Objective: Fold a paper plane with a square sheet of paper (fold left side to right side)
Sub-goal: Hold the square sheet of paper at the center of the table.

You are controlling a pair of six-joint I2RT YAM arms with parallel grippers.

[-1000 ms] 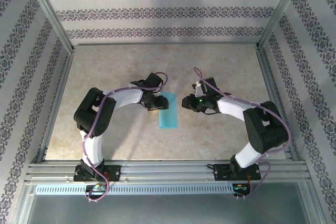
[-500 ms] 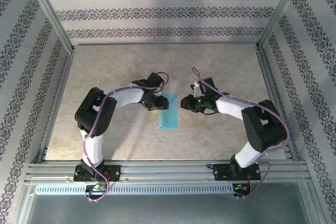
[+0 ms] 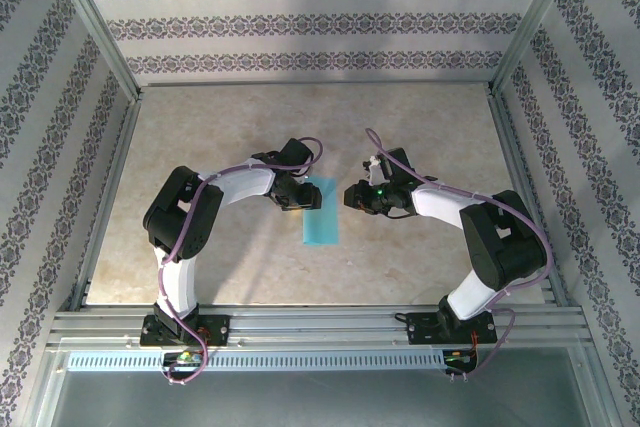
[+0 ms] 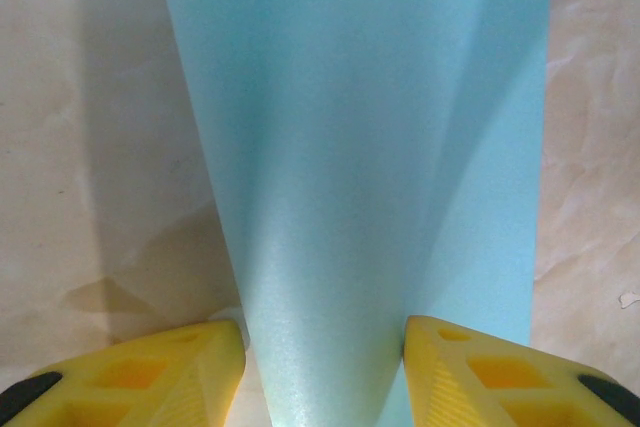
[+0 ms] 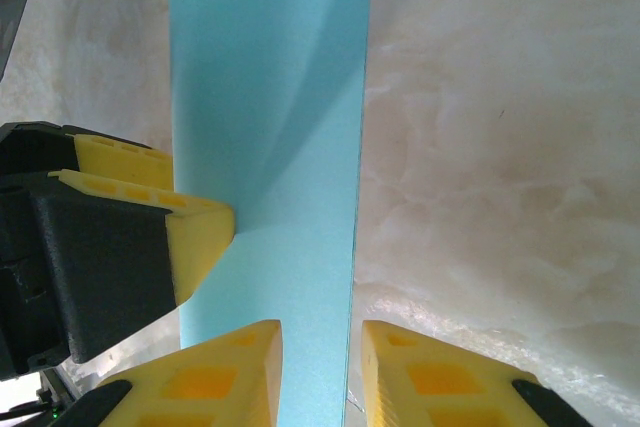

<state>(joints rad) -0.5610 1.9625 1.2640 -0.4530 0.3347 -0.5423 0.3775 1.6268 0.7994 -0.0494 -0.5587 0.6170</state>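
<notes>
The square sheet of paper (image 3: 322, 219) lies mid-table as a narrow cyan strip, folded over on itself. My left gripper (image 3: 303, 199) is at the strip's upper left edge. In the left wrist view the rounded, uncreased fold of the paper (image 4: 350, 147) bulges up between its yellow fingers (image 4: 480, 372), and the left gripper (image 4: 325, 372) stands open astride it. My right gripper (image 3: 350, 196) is at the strip's right side. In the right wrist view the paper's (image 5: 270, 147) free right edge runs between the jaws of the right gripper (image 5: 320, 372), which are apart with a gap on the right.
Marbled beige tabletop (image 3: 430, 127) surrounds the paper, framed by aluminium rails (image 3: 320, 322) at the near edge and patterned walls on three sides. The left gripper's yellow finger (image 5: 195, 232) shows in the right wrist view, touching the paper's left side.
The right gripper has edged slightly left toward the paper and its jaws have narrowed a little. The left arm and the paper have not visibly moved.
</notes>
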